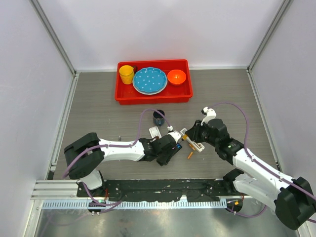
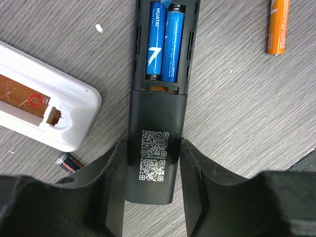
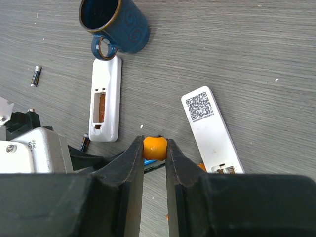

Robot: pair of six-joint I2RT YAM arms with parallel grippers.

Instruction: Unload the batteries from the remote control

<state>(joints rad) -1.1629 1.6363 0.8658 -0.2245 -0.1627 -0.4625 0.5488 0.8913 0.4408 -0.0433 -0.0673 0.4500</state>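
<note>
A black remote (image 2: 158,108) lies back up with its compartment open and two blue batteries (image 2: 165,42) inside. My left gripper (image 2: 152,148) is shut on the remote's lower end, one finger on each side. An orange battery (image 2: 279,27) lies loose on the table to the right, and a dark battery (image 2: 69,163) lies by the left finger. My right gripper (image 3: 155,143) is shut on another orange battery, held just above the black remote. In the top view both grippers, left (image 1: 170,148) and right (image 1: 187,134), meet at the table's middle.
A white remote (image 3: 106,98) with an empty open compartment lies by a blue mug (image 3: 116,22). A second white remote (image 3: 212,131) lies to the right. Another dark battery (image 3: 35,75) lies far left. A red tray (image 1: 153,100) at the back holds a yellow cup, blue plate and orange bowl.
</note>
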